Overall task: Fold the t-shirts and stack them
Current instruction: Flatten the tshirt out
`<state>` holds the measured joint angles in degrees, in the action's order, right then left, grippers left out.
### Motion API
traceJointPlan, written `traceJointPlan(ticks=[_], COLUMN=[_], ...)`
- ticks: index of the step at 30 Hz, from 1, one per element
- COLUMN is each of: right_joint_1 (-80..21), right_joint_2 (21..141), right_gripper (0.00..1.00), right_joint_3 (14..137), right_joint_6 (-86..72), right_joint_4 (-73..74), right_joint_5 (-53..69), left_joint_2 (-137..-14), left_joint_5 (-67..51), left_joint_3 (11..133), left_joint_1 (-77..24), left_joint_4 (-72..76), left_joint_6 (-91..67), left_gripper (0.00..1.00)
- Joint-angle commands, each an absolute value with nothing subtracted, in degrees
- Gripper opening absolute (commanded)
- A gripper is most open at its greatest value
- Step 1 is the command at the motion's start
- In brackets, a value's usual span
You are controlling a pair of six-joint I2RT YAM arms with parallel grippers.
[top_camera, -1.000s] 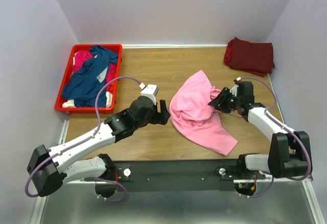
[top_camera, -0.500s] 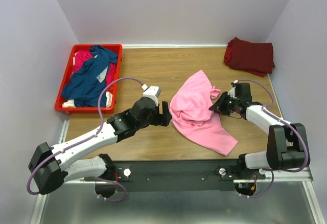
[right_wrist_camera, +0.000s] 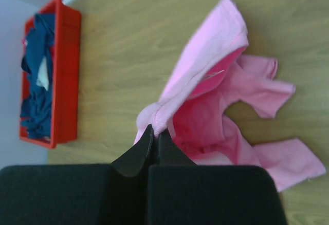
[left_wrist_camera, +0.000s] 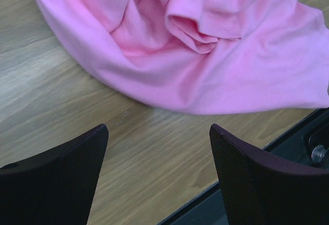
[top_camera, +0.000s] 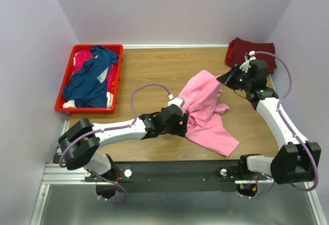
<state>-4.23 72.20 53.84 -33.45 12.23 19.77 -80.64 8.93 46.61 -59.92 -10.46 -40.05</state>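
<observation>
My right gripper (right_wrist_camera: pixel 154 132) is pinched shut on an edge of the light pink t-shirt (top_camera: pixel 208 119), which sprawls mid-table. My left gripper (left_wrist_camera: pixel 158 128) gapes wide and holds nothing, just beside the shirt's eight o'clock edge. The maroon t-shirt (top_camera: pixel 252 55) lies folded at two o'clock.

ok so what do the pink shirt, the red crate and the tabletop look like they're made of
The pink t-shirt: soft matte knit cloth, probably cotton jersey; it drapes and bunches in rounded folds. The red crate: rigid plastic, by its even colour and thin moulded rim. The tabletop: wood or wood-look laminate, smooth with printed-looking grain; which one cannot be told.
</observation>
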Motion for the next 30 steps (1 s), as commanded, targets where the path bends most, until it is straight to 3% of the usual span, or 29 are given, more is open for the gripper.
traceJointPlan(ticks=[1, 6, 17, 20, 21, 22, 27, 30], right_joint_1=[-4.48, -4.48, -4.48, -4.48, -4.57, -4.57, -4.57, -4.48], right_joint_2=[70.40, 67.86, 63.02, 62.14, 61.70, 61.35, 59.15, 57.31], right_gripper=[0.01, 0.01, 0.01, 0.01, 0.01, 0.01, 0.01, 0.01], right_joint_3=[56.69, 53.89, 50.80, 51.24, 51.68, 52.03, 55.10, 58.88], right_joint_6=[-32.87, -33.49, -32.08, -31.38, -31.12, -30.85, -27.69, -25.14], right_joint_4=[14.50, 14.50, 15.03, 15.64, 16.08, 16.43, 20.12, 23.81], right_joint_5=[15.73, 17.75, 17.84, 16.97, 16.27, 15.82, 10.21, 4.32], left_joint_2=[-86.12, -93.58, -103.97, -106.17, -106.78, -106.70, -97.95, -88.55], left_joint_5=[10.02, 11.60, 13.53, 13.71, 14.49, 15.11, 24.67, 37.32], left_joint_3=[50.62, 54.22, 58.71, 59.15, 59.06, 58.98, 56.08, 58.87], left_joint_1=[-60.73, -60.73, -60.64, -60.64, -60.47, -60.29, -56.61, -53.71], left_joint_4=[-8.96, -9.14, -9.93, -10.46, -11.16, -11.95, -19.92, -27.56], left_joint_6=[-43.06, -43.15, -42.45, -42.01, -41.58, -41.57, -38.51, -31.92], left_gripper=[0.85, 0.78, 0.50, 0.28, 0.06, 0.00, 0.00, 0.00])
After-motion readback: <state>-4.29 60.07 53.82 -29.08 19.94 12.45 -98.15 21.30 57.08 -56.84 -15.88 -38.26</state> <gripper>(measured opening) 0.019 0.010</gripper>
